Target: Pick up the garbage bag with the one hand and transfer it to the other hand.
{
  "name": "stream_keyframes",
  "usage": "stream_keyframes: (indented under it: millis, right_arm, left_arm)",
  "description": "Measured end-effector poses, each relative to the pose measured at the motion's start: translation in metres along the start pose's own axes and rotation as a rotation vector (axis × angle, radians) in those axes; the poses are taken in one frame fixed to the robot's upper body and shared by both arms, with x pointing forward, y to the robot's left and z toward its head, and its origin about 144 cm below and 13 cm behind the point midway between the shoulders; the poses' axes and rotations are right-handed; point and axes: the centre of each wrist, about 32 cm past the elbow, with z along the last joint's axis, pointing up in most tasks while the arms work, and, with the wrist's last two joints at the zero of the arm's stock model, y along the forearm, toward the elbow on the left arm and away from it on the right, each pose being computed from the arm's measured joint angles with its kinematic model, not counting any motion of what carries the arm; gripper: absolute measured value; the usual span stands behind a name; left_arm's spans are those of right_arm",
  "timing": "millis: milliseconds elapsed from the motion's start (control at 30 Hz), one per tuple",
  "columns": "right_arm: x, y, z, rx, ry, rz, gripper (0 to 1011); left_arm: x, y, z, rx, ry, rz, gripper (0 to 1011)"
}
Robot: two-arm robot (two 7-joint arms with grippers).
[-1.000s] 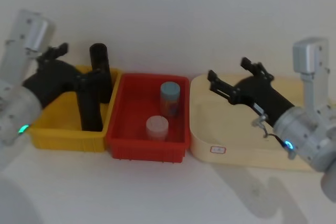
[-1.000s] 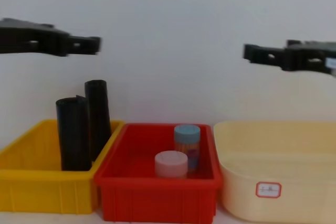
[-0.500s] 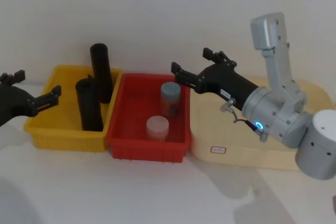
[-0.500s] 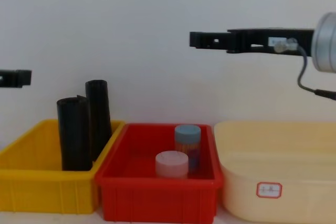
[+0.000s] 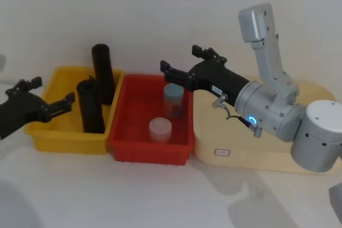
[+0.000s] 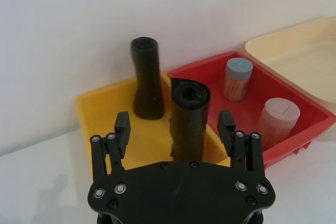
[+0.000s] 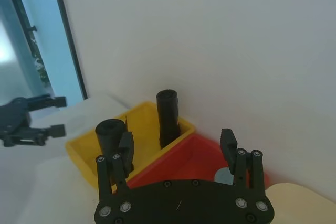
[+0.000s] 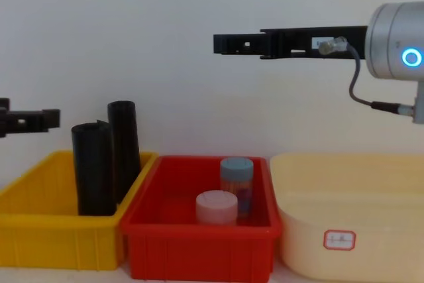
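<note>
Tabletop (image 5: 160, 196) and wall (image 5: 160, 14) white | garbage bag (image 5: 91, 108) upright in yellow bin (image 5: 59, 137) | left hand (image 5: 52, 92) at its 9 o'clock, fingers apart | right hand (image 5: 180, 60) above red bin (image 5: 133, 148), fingers apart

Soft, even, fairly bright light falls from overhead. Pale, diffuse grey shadows lie on the white worktop (image 5: 160, 196) in front of the cream bin (image 5: 149, 148).
</note>
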Motion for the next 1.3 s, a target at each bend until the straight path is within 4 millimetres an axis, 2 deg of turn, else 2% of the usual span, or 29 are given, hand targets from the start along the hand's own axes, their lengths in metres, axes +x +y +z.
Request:
stream_keyframes:
  millis: [333,767,1033,1300]
  right_arm:
    - [0.000,0.006,-0.002,-0.017,0.017,0.031,1001]
    - [0.002,0.012,-0.009,-0.070,0.053,0.064,1001]
    - [0.006,0.020,-0.023,-0.145,0.090,0.074,1001]
    - [0.009,0.031,-0.037,-0.209,0.128,0.083,1001]
  left_arm:
    - [-0.001,-0.031,-0.013,-0.004,0.014,-0.043,1001]
    - [-0.007,-0.061,-0.020,-0.003,0.026,-0.052,1002]
    - [-0.016,-0.079,-0.021,-0.004,0.038,-0.071,1002]
    - [-0.020,-0.087,-0.022,-0.002,0.041,-0.075,1002]
